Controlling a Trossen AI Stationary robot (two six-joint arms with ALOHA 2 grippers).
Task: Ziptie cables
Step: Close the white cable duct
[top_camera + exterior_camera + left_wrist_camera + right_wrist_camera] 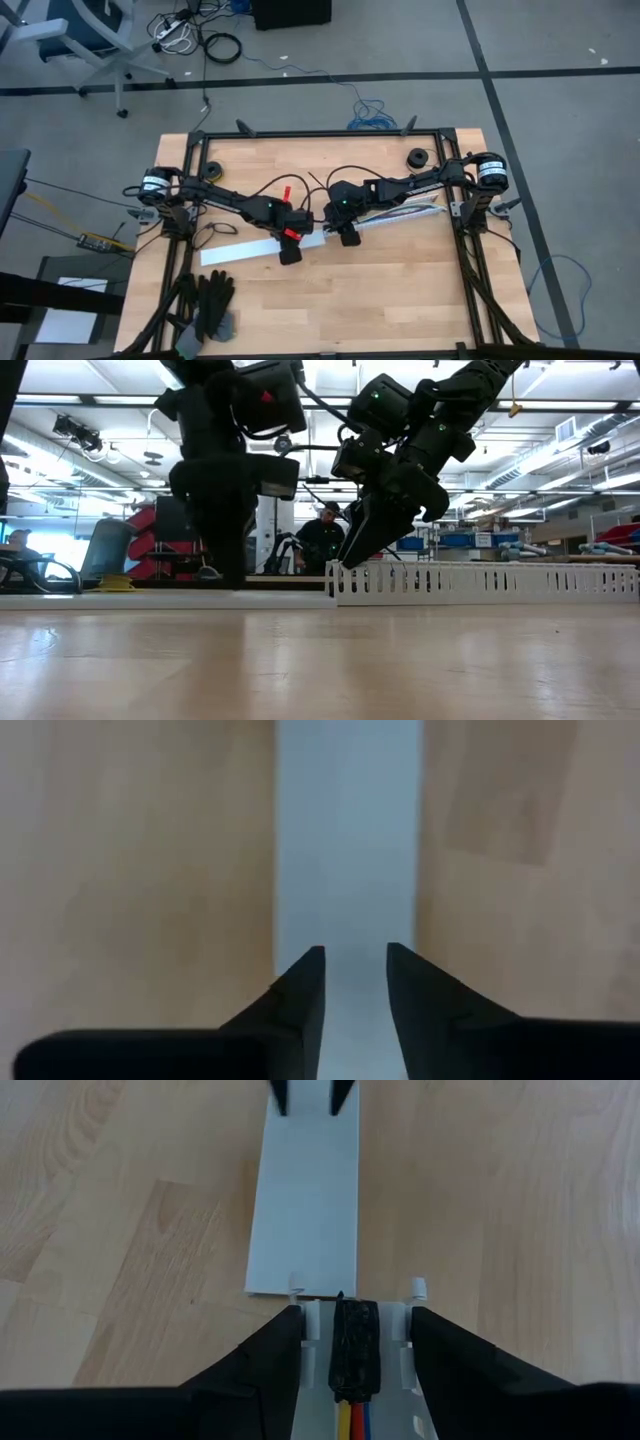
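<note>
The cables (355, 1420), thin red, yellow and blue wires ending in a small dark plug (355, 1345), lie inside the long white slotted plastic channel (408, 1342), at its open end. The right gripper (355, 1342) straddles that end: its two dark fingers (455, 1355) stand moderately apart, one outside each channel wall, with the plug midway between them and untouched. Whether the fingers press the walls cannot be told.

Just beyond the channel's end a flat white plastic strip (305, 1200) continues in line with it. The left gripper (355, 982) hangs over this strip, fingers (300, 990) narrowly apart with a slim gap between the tips, holding nothing. From the right wrist view its fingertips show partway along the strip.

Both pieces rest on the light wooden counter (400, 300), near its middle, where the two arms meet. A pair of black gloves (210, 300) lies near the counter's front left corner, well apart from the work. Around the counter is grey floor with an office chair (80, 35) and loose cords.

From the low view the channel's slotted wall (480, 582) stands upright behind the right gripper, and a seated person (325, 535) shows in the workshop behind. The wires farther along the channel show in the high view, to the right of the right gripper.
</note>
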